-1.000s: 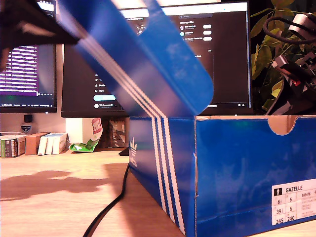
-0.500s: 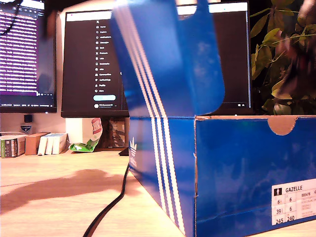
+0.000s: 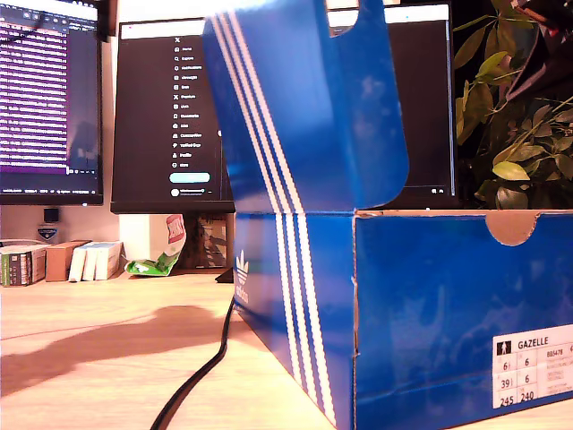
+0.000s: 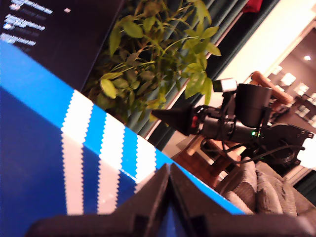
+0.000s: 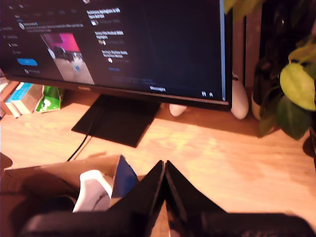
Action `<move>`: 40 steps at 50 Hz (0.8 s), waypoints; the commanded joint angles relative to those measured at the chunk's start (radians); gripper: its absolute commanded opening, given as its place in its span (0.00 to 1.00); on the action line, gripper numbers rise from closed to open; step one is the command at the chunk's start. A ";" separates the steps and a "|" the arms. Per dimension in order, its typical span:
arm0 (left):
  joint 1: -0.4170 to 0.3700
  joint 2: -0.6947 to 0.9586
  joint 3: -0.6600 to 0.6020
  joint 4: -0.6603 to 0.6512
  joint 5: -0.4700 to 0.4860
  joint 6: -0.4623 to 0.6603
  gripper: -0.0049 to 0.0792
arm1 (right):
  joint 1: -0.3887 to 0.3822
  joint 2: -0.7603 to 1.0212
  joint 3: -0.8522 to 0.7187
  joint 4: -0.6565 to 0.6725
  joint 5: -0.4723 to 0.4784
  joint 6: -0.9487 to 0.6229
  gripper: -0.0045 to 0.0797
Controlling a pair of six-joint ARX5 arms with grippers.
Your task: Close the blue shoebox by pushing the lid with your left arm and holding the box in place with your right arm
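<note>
Holding nothing in my first end effector (image 4: 169, 170): clenched, tips pressed together. Right in front of those tips, the blue shoebox's lid (image 4: 44, 148), its white stripes running past them; cannot tell whether touching. Beyond the lid from there, a leafy plant (image 4: 158, 44).

Likewise clenched and empty at my second end effector (image 5: 164, 165), fingers shut to a point. Just beneath and to one side of it, the open blue shoebox (image 5: 59, 170), with a white shoe (image 5: 94, 192) inside. Farther out past the tips, bare table (image 5: 207, 148) and a monitor (image 5: 148, 44).

Seen from the exterior view: lid raised steeply above the shoebox, hinged along its upper edge, not shut. Beside the shoebox on the table, a black cable (image 3: 192, 381).
</note>
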 commanded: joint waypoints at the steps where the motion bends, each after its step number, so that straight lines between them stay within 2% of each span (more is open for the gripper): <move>1: -0.009 0.085 -0.027 -0.024 -0.014 0.007 0.04 | 0.003 0.000 0.008 0.005 -0.001 0.000 0.04; 9: -0.039 0.185 0.019 0.027 -0.011 0.005 0.04 | -0.007 0.000 0.008 0.012 -0.001 -0.001 0.04; 18: -0.073 0.278 0.107 0.021 -0.005 0.026 0.04 | -0.013 0.000 0.008 0.012 -0.010 0.001 0.04; 24: -0.058 0.258 0.123 0.016 -0.006 0.112 0.04 | -0.007 0.000 0.008 0.007 -0.106 0.006 0.04; 29: -0.023 0.224 0.123 -0.036 -0.005 0.120 0.04 | 0.024 0.000 0.008 -0.020 -0.164 0.009 0.04; 33: 0.002 0.198 0.123 -0.111 -0.003 0.148 0.04 | 0.057 0.002 0.008 -0.072 -0.176 0.002 0.04; 40: 0.034 0.146 0.123 -0.214 -0.005 0.266 0.04 | 0.105 0.021 0.008 -0.174 -0.176 -0.051 0.04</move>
